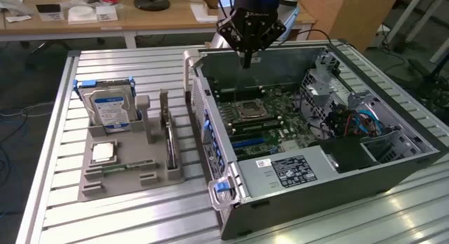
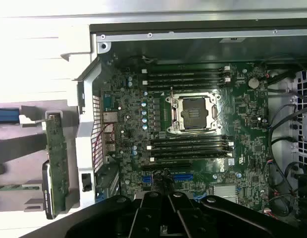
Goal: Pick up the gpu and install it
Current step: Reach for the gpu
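Observation:
The gpu (image 1: 169, 143) stands on edge in a slot of the grey parts holder (image 1: 160, 176), at the exterior view's left of the open computer case (image 1: 337, 181). The wrist view shows it edge-on as a thin board (image 2: 57, 158) outside the case wall. My gripper (image 1: 247, 61) hangs above the far end of the case, over the motherboard (image 1: 265, 123), well apart from the gpu. Its fingers (image 2: 158, 218) are shut with nothing between them. Blue expansion slots (image 2: 183, 177) lie on the motherboard well below the gripper.
The holder also carries a silver hard drive with a blue label (image 1: 109, 104), a processor chip (image 1: 103, 151) and a green memory stick (image 1: 130, 166). An empty processor socket (image 2: 194, 113) sits mid-board. Cables and drive bays (image 1: 350, 120) crowd the case's right side. A desk (image 1: 126, 18) stands behind.

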`<action>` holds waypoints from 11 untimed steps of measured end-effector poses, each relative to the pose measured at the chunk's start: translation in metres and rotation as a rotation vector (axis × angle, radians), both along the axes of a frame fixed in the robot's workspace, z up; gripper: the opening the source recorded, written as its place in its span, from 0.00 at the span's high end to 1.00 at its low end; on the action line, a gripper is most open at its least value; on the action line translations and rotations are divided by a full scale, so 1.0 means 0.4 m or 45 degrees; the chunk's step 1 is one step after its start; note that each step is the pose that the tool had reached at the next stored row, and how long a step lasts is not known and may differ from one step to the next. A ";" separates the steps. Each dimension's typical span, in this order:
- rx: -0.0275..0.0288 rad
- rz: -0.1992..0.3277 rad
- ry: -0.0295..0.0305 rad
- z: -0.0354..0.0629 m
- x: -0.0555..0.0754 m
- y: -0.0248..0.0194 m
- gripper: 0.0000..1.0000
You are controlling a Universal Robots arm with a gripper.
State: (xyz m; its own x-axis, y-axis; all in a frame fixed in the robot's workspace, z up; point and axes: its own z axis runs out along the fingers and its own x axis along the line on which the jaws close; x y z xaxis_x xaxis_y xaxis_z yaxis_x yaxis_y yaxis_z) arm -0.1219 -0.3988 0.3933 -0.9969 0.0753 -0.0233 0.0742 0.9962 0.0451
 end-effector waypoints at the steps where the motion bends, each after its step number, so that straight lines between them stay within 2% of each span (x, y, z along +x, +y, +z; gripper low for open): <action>1: 0.0000 0.000 0.0000 0.000 0.000 0.000 0.89; 11: 0.0001 0.000 -0.0002 0.000 -0.001 0.000 0.89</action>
